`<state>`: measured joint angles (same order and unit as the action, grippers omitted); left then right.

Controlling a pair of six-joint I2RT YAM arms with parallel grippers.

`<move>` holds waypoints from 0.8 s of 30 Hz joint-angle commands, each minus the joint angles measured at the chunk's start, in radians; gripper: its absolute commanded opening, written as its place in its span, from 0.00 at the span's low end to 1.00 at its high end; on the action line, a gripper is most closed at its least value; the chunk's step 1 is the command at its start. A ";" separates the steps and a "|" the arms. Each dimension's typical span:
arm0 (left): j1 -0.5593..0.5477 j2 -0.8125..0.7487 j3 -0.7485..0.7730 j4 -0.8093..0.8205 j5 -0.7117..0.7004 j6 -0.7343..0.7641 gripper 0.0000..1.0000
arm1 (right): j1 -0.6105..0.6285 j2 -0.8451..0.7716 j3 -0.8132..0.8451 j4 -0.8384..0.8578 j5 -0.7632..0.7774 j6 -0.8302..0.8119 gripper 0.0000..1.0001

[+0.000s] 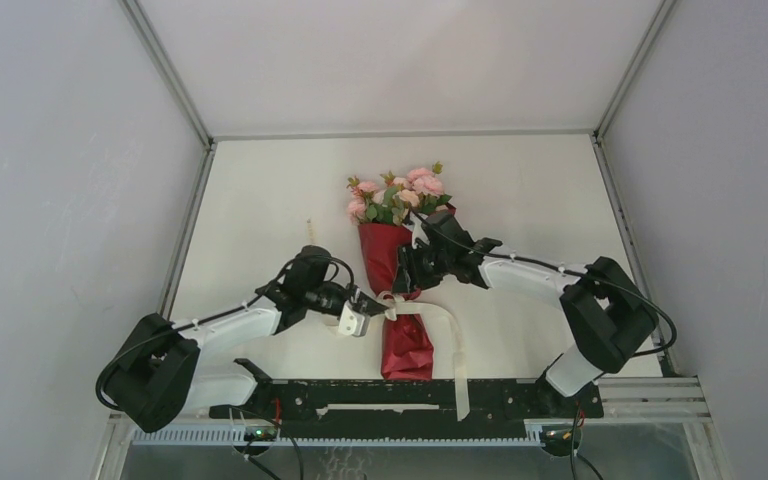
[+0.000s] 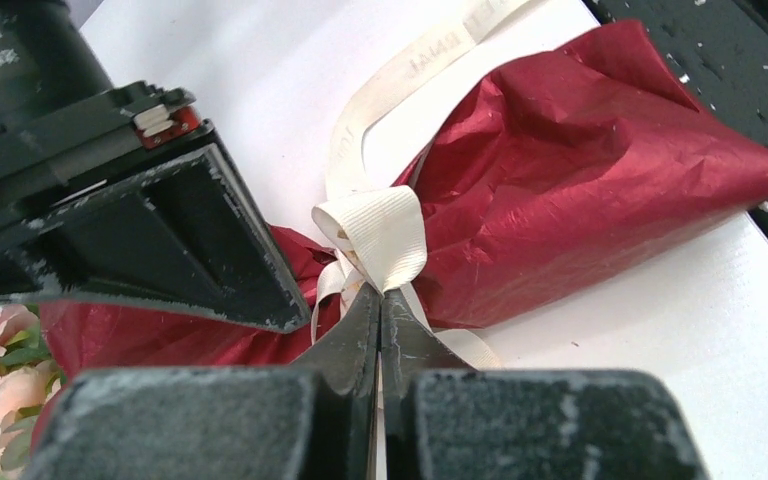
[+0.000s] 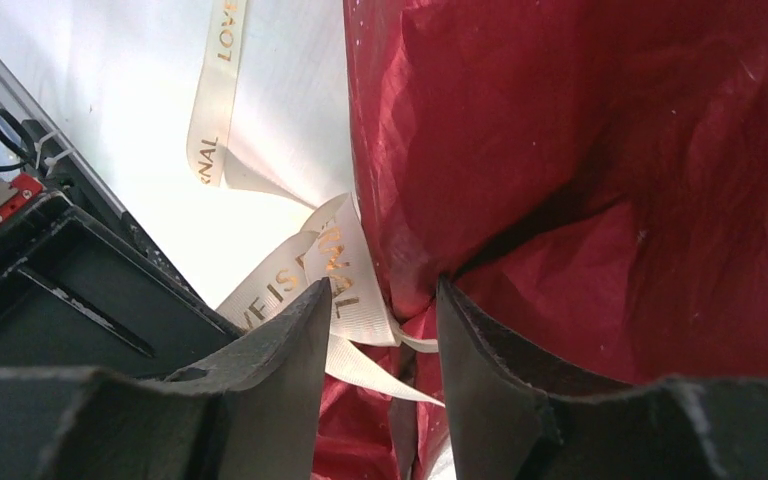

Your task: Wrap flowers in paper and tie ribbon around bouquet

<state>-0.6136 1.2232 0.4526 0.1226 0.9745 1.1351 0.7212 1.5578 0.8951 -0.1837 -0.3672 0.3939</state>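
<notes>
1. The bouquet lies at the middle of the white table. Its pink flowers point to 12 o'clock and the tail of the cone points to 6 o'clock.
2. The dark red paper is wrapped round the stalks. It is cinched to a narrow waist about halfway down and flares out again below.
3. The cream ribbon is looped and knotted round that waist. It carries gold lettering, seen from the right wrist. One long tail runs off toward 5 o'clock and hangs over the black rail at the near edge.
4. The left gripper comes in from 9 o'clock of the knot. Its wrist view shows the jaws pressed fully together, pinching a strand of ribbon just beneath the loop.
5. The right gripper sits over the cone at about 1 o'clock of the knot, between knot and blooms.
6. From its own wrist, the right gripper's jaws stand part-way apart, astride the pinched waist. Ribbon and a fold of paper lie in the gap. One finger overlaps the ribbon and the other lies against the paper, but I cannot tell whether they actually clamp anything.
</notes>
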 commanded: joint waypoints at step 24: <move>0.024 0.012 -0.051 -0.261 -0.017 0.627 0.00 | 0.103 -0.048 0.115 -0.075 0.126 -0.198 0.46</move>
<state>-0.5968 1.2263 0.4171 -0.1249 0.9463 1.6867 0.7933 1.4582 0.9504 -0.2504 -0.2958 0.2501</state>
